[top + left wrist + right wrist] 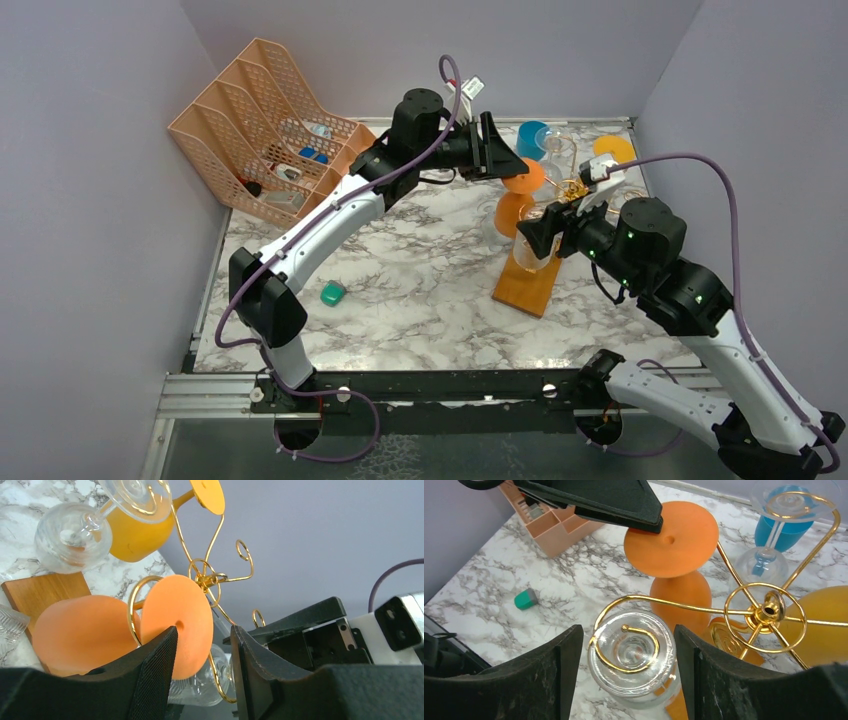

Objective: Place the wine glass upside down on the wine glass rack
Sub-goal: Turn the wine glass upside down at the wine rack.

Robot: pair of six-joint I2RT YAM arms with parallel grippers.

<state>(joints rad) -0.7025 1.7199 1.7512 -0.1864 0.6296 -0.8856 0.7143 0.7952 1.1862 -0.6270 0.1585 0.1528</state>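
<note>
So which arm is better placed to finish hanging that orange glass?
Left. The left gripper is at the foot of the orange glass; the right gripper straddles a clear glass on the stand instead.

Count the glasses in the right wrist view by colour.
orange glass: 1
clear glasses: 2
blue glass: 1
yellow glass: 1
Total: 5
</note>
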